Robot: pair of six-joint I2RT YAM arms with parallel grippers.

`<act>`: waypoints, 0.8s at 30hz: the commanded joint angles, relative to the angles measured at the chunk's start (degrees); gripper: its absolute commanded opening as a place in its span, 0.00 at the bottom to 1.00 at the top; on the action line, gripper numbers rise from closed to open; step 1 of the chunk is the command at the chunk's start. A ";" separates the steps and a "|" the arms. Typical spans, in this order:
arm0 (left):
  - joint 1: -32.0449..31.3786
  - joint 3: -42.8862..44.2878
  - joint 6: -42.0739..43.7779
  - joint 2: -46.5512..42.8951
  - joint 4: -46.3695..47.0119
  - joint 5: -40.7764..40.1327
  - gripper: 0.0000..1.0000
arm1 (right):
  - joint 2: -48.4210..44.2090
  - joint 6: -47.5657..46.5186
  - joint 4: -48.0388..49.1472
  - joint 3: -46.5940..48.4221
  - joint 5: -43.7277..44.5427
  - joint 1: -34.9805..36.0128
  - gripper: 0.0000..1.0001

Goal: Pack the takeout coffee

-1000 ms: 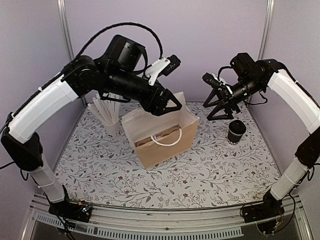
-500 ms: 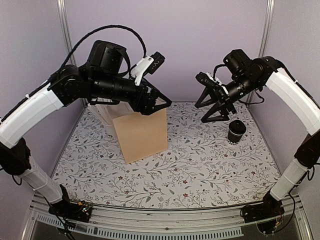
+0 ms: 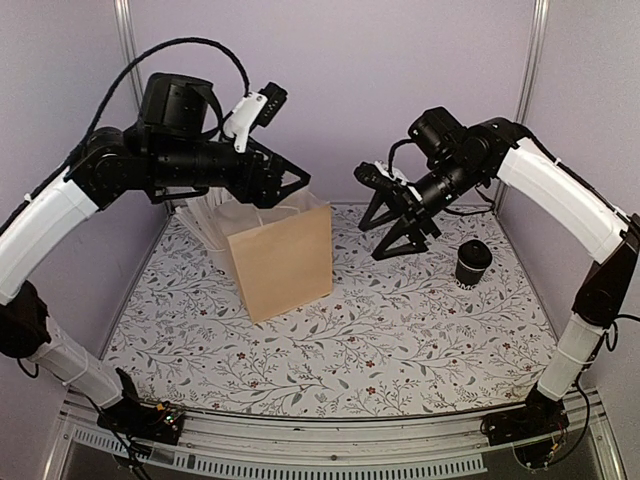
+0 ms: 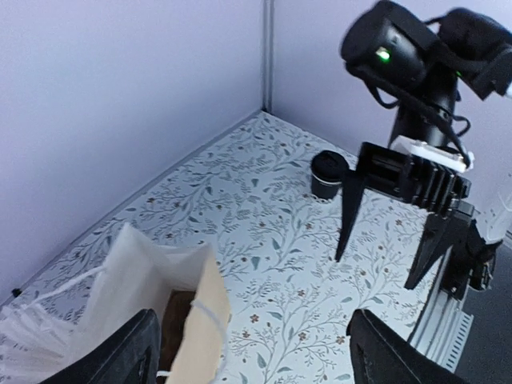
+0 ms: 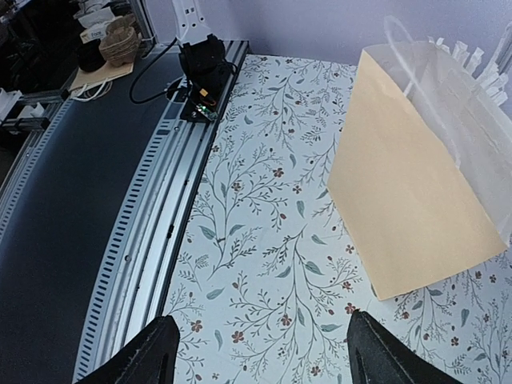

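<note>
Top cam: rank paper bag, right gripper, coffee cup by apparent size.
1. paper bag: clearly the largest.
2. right gripper: looks larger than the cup, but it hangs above the table, nearer the camera, so this is unsure.
3. takeout coffee cup: looks the smallest.

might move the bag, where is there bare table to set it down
Widest bare patch: table front, between the paper bag, the coffee cup and the near rail. A narrower strip lies between bag and cup, below the right end effector. Crowded: far left, where the bag fronts the cup of white sticks.
</note>
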 commanded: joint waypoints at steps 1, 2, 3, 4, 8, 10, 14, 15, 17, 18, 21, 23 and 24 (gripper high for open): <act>8.77 -2.26 -3.31 -6.32 -1.57 -7.72 0.83 | 0.96 2.96 6.53 4.10 4.64 0.98 0.75; 11.80 -2.77 -4.06 -6.55 -2.64 -7.12 0.83 | 1.48 3.57 7.71 4.95 6.24 1.51 0.75; 14.42 -3.46 -3.93 -6.43 -3.51 -5.73 0.84 | 2.58 4.28 8.39 6.29 7.80 2.00 0.75; 16.76 -4.37 -3.47 -6.13 -3.89 -3.96 0.85 | 3.37 4.60 8.74 7.88 8.79 2.48 0.75; 22.32 -8.82 -1.04 -3.96 -2.74 2.37 0.87 | 8.09 6.16 9.26 13.43 8.18 3.31 0.74; 24.05 -9.73 0.53 -2.23 -2.22 4.89 0.86 | 9.64 6.66 9.21 14.90 7.88 3.66 0.74; 27.33 -9.69 3.70 1.81 -2.59 7.93 0.80 | 10.57 6.77 8.37 14.94 7.79 4.16 0.73; 28.07 -9.38 4.14 2.86 -3.05 8.01 0.78 | 10.64 6.78 7.91 14.61 7.75 4.22 0.73; 29.22 -8.59 5.87 5.03 -3.39 8.08 0.72 | 10.37 6.73 7.60 13.25 7.69 4.26 0.72; 29.75 -8.23 6.22 5.98 -3.27 8.14 0.69 | 10.13 6.69 7.66 12.10 7.70 4.26 0.71; 30.66 -6.74 6.62 9.00 -2.77 11.35 0.53 | 8.79 6.31 8.81 9.83 8.75 4.35 0.71; 30.67 -5.49 6.83 11.01 -2.97 14.15 0.42 | 8.42 6.44 10.37 10.12 10.15 4.71 0.71; 30.64 -5.07 6.93 11.81 -2.94 15.51 0.37 | 8.55 6.63 11.14 10.72 11.33 5.27 0.70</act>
